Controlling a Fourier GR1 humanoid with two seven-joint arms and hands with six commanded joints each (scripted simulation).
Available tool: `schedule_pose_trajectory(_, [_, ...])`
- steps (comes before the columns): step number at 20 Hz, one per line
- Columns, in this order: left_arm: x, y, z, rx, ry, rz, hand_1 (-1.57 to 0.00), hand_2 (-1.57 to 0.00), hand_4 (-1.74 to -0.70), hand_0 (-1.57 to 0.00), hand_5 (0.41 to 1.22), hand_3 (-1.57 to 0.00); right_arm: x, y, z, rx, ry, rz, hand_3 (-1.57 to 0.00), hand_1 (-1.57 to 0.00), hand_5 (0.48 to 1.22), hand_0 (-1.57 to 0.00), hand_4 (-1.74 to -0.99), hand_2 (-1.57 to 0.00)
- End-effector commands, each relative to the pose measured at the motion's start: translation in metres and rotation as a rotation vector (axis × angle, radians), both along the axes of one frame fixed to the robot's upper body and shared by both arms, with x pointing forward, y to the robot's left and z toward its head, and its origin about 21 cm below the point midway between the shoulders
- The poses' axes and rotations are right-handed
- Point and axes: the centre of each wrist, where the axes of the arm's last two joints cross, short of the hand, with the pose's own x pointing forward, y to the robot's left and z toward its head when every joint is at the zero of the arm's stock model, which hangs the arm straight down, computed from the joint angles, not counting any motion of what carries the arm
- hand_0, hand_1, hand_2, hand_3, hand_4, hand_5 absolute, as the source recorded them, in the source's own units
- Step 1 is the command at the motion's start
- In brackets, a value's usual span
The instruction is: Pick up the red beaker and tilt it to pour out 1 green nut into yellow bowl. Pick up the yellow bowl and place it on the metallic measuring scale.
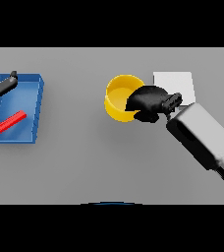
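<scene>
Here the right hand was clamped on the near-right rim of the yellow bowl, fingers curled over its wall. The metallic measuring scale, a pale square plate, lay just behind the hand & to its right, touching or nearly so. Judged: bowl must go right, a short carry. Left hand, far left over a blue tray w/ the red beaker; fingers looked relaxed.
</scene>
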Motion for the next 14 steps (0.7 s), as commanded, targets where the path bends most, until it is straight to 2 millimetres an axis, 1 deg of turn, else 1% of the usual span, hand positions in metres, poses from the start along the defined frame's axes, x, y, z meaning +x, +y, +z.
schedule_pose_trajectory(1, [0.001,-0.001,-0.001,-0.008,-0.001,-0.001,0.00,0.00,-0.80,0.00,0.723,0.00,-0.002,-0.003,0.004,0.004,0.000,-0.012,-1.29,-1.56,1.219,-1.56,-1.723,-1.55])
schedule_pose_trajectory(2, [-0.002,0.002,0.001,-0.005,-0.005,-0.005,0.00,0.00,-0.81,0.00,0.723,0.00,-0.004,-0.007,0.005,0.006,0.004,-0.018,-1.26,-1.57,1.219,-1.57,-1.721,-1.55])
schedule_pose_trajectory(3, [-0.004,0.004,-0.002,-0.008,-0.001,-0.001,0.00,0.00,-0.81,0.00,0.723,0.00,-0.006,-0.012,0.007,0.007,0.007,-0.021,-1.25,-1.57,1.219,-1.57,-1.720,-1.56])
schedule_pose_trajectory(4, [-0.003,0.007,0.002,0.006,-0.002,0.001,0.00,0.00,-0.80,0.00,0.723,0.00,-0.009,-0.015,0.009,0.007,0.016,-0.019,-1.25,-1.57,1.219,-1.57,-1.720,-1.56])
schedule_pose_trajectory(5, [-0.003,0.007,0.002,0.011,-0.001,0.000,0.00,0.00,-0.80,0.00,0.723,0.00,-0.010,-0.022,0.014,0.010,0.000,-0.012,-1.24,-1.57,1.220,-1.57,-1.719,-1.56])
schedule_pose_trajectory(7, [-0.003,0.005,0.003,0.006,-0.012,-0.001,0.00,0.00,-0.80,0.00,0.730,0.00,-0.001,-0.027,0.026,0.002,-0.064,-0.030,-1.26,-1.57,1.220,-1.57,-1.719,-1.57])
schedule_pose_trajectory(8, [-0.005,0.005,0.002,0.002,-0.013,0.001,0.00,0.00,-0.81,0.00,0.735,0.00,0.001,-0.030,0.029,0.007,-0.083,-0.038,-1.32,-1.57,1.220,-1.57,-1.720,-1.57])
schedule_pose_trajectory(9, [-0.007,0.006,0.004,0.001,-0.017,0.004,0.00,0.00,-0.81,0.00,0.741,0.00,0.004,-0.033,0.031,0.005,-0.095,-0.052,-1.33,-1.57,1.221,-1.57,-1.720,-1.57])
schedule_pose_trajectory(11, [-0.007,0.007,0.002,0.014,-0.005,0.014,0.00,0.00,-0.80,0.00,0.737,0.00,0.013,-0.049,0.032,-0.002,-0.122,-0.106,-1.27,-1.57,1.221,-1.57,-1.719,-1.57])
schedule_pose_trajectory(12, [-0.007,0.004,0.005,0.019,-0.008,0.011,0.00,0.00,-0.80,0.00,0.734,0.00,0.016,-0.054,0.029,0.003,-0.136,-0.129,-1.26,-1.57,1.221,-1.57,-1.719,-1.57])
schedule_pose_trajectory(13, [-0.005,0.002,0.009,0.021,-0.008,0.012,0.00,0.00,-0.80,0.00,0.735,0.00,0.022,-0.062,0.031,0.002,-0.142,-0.147,-1.24,-1.57,1.221,-1.57,-1.720,-1.57])
schedule_pose_trajectory(14, [-0.007,-0.001,0.009,0.017,-0.003,0.015,0.00,0.00,-0.81,0.00,0.739,0.00,0.028,-0.069,0.032,-0.001,-0.150,-0.181,-1.23,-1.57,1.221,-1.57,-1.720,-1.57])
